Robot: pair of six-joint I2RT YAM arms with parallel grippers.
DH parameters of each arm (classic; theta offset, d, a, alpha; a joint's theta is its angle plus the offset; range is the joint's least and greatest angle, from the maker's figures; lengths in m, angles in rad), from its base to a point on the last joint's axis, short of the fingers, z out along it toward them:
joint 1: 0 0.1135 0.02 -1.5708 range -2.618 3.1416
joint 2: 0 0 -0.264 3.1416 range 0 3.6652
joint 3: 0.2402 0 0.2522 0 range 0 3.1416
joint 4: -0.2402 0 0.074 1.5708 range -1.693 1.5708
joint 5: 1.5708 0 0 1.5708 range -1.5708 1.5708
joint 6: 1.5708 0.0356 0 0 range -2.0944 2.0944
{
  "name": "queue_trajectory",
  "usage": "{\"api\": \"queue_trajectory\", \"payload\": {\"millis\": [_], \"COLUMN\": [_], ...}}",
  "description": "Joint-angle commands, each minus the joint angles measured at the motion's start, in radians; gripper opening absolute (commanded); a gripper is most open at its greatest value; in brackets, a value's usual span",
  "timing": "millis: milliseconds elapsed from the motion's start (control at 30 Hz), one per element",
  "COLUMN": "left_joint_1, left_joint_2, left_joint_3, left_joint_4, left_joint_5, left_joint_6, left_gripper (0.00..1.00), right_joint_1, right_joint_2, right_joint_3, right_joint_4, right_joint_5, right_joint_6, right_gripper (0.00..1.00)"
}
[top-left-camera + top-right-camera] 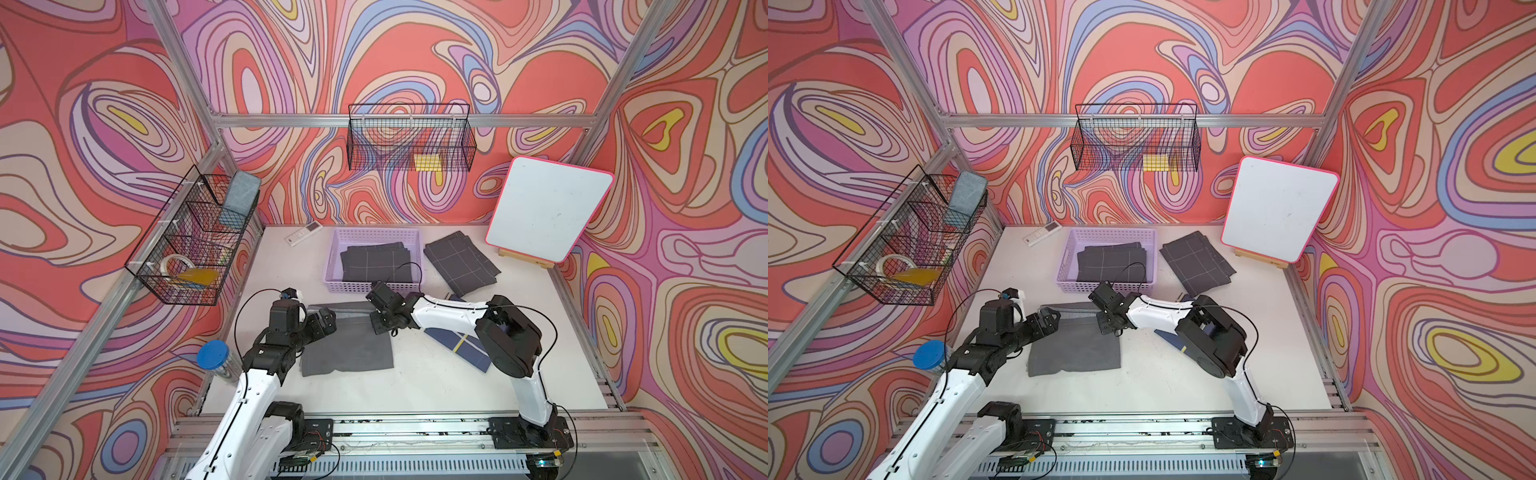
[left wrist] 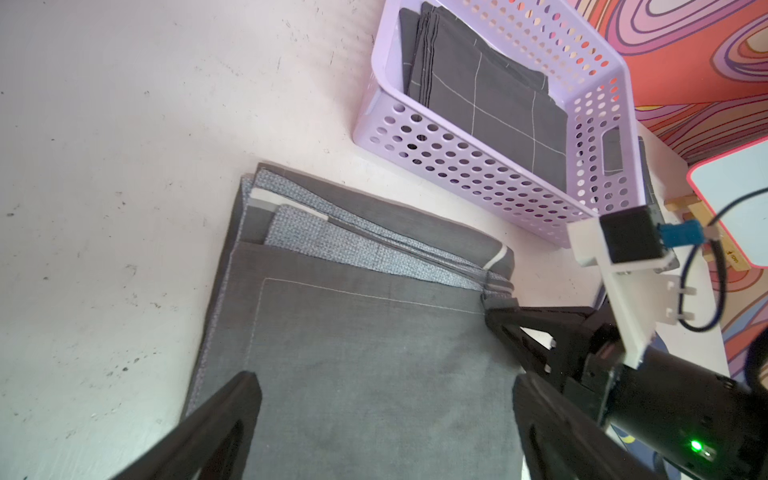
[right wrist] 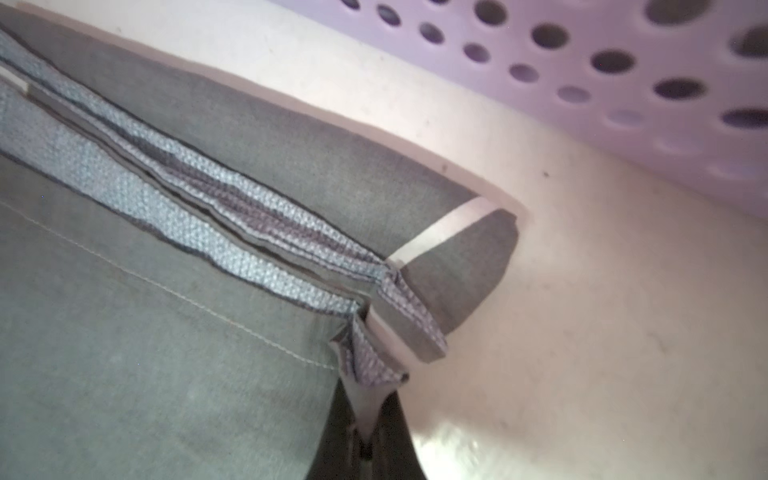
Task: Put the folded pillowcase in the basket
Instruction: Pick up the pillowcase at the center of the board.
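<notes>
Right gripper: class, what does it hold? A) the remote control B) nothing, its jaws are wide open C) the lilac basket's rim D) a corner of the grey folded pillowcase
D: the right wrist view shows the right gripper shut on a corner of the grey folded pillowcase, beside the lilac basket.

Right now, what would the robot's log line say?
right end effector: shut on grey pillowcase corner | left end effector: open over it | lilac basket: holds checked cloth

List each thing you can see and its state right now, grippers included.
pillowcase: folded, lying on the table, one corner pinched.
right gripper: shut on the pillowcase's corner.
left gripper: open, above the pillowcase.
basket: upright, holds a folded checked cloth.
jar: closed.
whiteboard: leaning on its easel.
</notes>
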Motion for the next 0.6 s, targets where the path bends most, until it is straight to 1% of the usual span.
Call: {"api": "queue_trajectory", "payload": {"millis": [0,200,367,567], "left_joint_1": [-0.002,-0.010,-0.029,-0.053], "left_joint_2": [0.024,0.111,0.216,0.324], "left_joint_3": [0.004,0.008,0.001,-0.005], "left_joint_4": [-0.031,-0.024,0.012,0.049], "left_joint_5": [-0.002,0.011,0.032,0.045], "left_joint_6": [0.017,0.023,0.037,0.045], "left_gripper": [0.99,0.98,0.93,0.85], "right_joint_1": [-0.008,-0.027,-0.059,-0.068], "right_joint_2": [-0.084,-0.187,-0.206,-0.206], "right_joint_3": [-0.076,-0.206,-0.249,-0.255], "right_joint_4": [-0.020,0.017,0.040,0.055], "right_joint_5": [0.051,0.081,0.058,0.044], "right_joint_6": [-0.024,-0.050,-0.063,-0.061], "right_gripper": [0.00,0.00,0.00,0.00]}}
